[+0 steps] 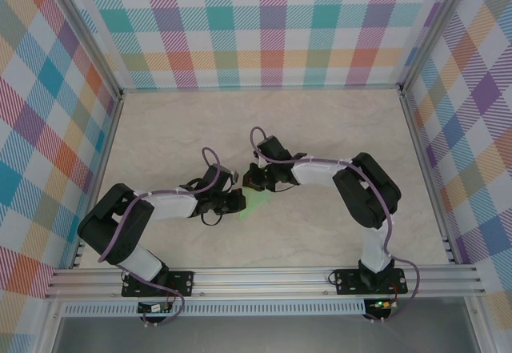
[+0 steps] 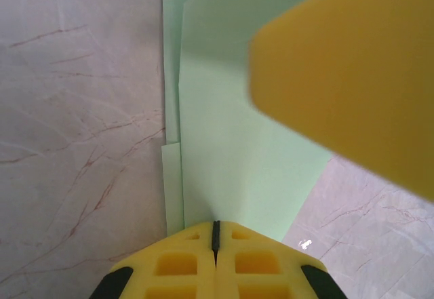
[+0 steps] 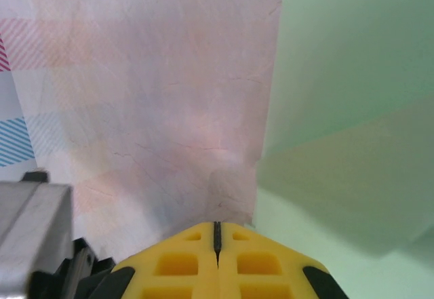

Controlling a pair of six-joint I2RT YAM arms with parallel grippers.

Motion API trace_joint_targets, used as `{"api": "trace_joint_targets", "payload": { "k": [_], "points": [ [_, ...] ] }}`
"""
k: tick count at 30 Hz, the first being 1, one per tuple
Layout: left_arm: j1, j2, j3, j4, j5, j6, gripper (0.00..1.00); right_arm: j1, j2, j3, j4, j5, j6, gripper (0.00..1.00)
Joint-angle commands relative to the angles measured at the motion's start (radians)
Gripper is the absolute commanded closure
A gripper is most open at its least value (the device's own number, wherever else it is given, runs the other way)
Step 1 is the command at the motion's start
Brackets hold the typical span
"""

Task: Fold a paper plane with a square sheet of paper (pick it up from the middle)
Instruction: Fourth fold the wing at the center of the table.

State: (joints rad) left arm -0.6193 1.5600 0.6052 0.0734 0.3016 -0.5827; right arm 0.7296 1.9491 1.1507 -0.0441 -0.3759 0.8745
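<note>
The pale green sheet of paper (image 1: 258, 202) lies partly folded on the table between the two arms. In the left wrist view the paper (image 2: 230, 109) shows layered edges along its left side and runs up to my left gripper (image 2: 215, 226), which is shut with its tips on the sheet; I cannot tell whether any paper is pinched. My left gripper (image 1: 237, 202) sits at the paper's left edge. My right gripper (image 1: 253, 180) is just behind the paper, shut, and a blurred yellow fingertip (image 2: 352, 75) of it hangs over the sheet. Its jaws (image 3: 217, 226) rest by the paper's (image 3: 339, 75) left edge, and I cannot tell whether any paper is between them.
The marble-patterned table (image 1: 320, 129) is walled by plaid panels (image 1: 272, 25) at the back and sides. An aluminium rail (image 1: 264, 277) runs along the near edge by the arm bases.
</note>
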Motion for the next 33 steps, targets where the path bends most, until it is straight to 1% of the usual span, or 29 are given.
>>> {"api": "trace_joint_targets", "payload": {
  "k": [1,8,12,22,28,33],
  "points": [
    [-0.003,0.038,-0.043,-0.196,-0.047,0.008,0.99,-0.011,0.052,-0.029,0.047,-0.029,0.020,1.00],
    [-0.002,0.045,-0.044,-0.199,-0.051,0.011,0.99,-0.037,0.081,-0.095,0.108,0.013,0.028,1.00],
    [-0.002,0.045,-0.050,-0.204,-0.051,0.017,0.99,-0.059,0.080,-0.097,0.126,0.021,0.012,1.00],
    [-0.002,0.031,-0.058,-0.213,-0.056,0.018,1.00,-0.167,0.081,-0.117,0.233,0.020,-0.010,1.00],
    [-0.002,0.027,-0.058,-0.214,-0.054,0.022,1.00,-0.223,0.097,-0.129,0.285,0.020,0.004,1.00],
    [-0.002,0.026,-0.062,-0.216,-0.052,0.024,1.00,-0.247,0.098,-0.094,0.241,0.023,-0.014,1.00]
  ]
}}
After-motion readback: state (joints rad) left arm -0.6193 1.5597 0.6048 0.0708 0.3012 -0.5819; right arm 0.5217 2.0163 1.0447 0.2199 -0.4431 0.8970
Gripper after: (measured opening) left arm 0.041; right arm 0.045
